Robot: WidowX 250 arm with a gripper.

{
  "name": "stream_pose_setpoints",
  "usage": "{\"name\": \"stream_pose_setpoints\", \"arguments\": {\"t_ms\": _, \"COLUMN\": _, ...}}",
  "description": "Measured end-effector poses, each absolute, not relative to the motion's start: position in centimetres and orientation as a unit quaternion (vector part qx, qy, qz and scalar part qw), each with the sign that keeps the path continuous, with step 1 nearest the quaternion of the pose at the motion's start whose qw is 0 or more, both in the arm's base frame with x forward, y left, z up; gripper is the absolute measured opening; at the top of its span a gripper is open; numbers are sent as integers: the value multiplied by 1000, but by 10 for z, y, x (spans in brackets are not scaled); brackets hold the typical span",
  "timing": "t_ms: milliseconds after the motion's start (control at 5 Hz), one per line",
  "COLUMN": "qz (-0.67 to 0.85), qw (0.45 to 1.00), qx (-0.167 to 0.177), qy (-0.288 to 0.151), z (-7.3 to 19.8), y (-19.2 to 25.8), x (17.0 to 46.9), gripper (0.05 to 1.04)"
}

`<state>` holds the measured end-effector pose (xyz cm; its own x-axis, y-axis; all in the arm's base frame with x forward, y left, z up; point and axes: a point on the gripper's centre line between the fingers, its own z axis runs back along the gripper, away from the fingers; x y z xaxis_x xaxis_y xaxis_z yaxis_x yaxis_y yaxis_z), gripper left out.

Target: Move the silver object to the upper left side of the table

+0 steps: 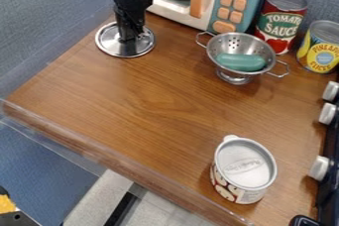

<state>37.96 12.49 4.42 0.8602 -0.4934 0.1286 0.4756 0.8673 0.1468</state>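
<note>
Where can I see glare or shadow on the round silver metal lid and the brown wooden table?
Camera view: bright and dark reflections on the lid; faint sheen on the table; a soft shadow beside the white can with a pale lid.

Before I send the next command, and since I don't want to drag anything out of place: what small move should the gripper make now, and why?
Probably release and ease straight up. The silver lid already appears to rest on the table at its upper left, below the toy microwave, with the gripper right over it.
</note>
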Motion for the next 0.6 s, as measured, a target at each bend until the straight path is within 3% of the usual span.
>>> {"name": "stream_pose_setpoints", "arguments": {"t_ms": 200, "qz": -246, "qw": 965, "qx": 37, "qy": -87, "z": 49, "y": 123, "x": 378, "gripper": 478}}
{"name": "stream_pose_setpoints", "arguments": {"t_ms": 400, "qz": -245, "qw": 959, "qx": 54, "qy": -133, "z": 87, "y": 121, "x": 383, "gripper": 784}}
{"name": "stream_pose_setpoints", "arguments": {"t_ms": 600, "qz": -247, "qw": 958, "qx": 55, "qy": -135, "z": 89, "y": 120, "x": 383, "gripper": 997}}
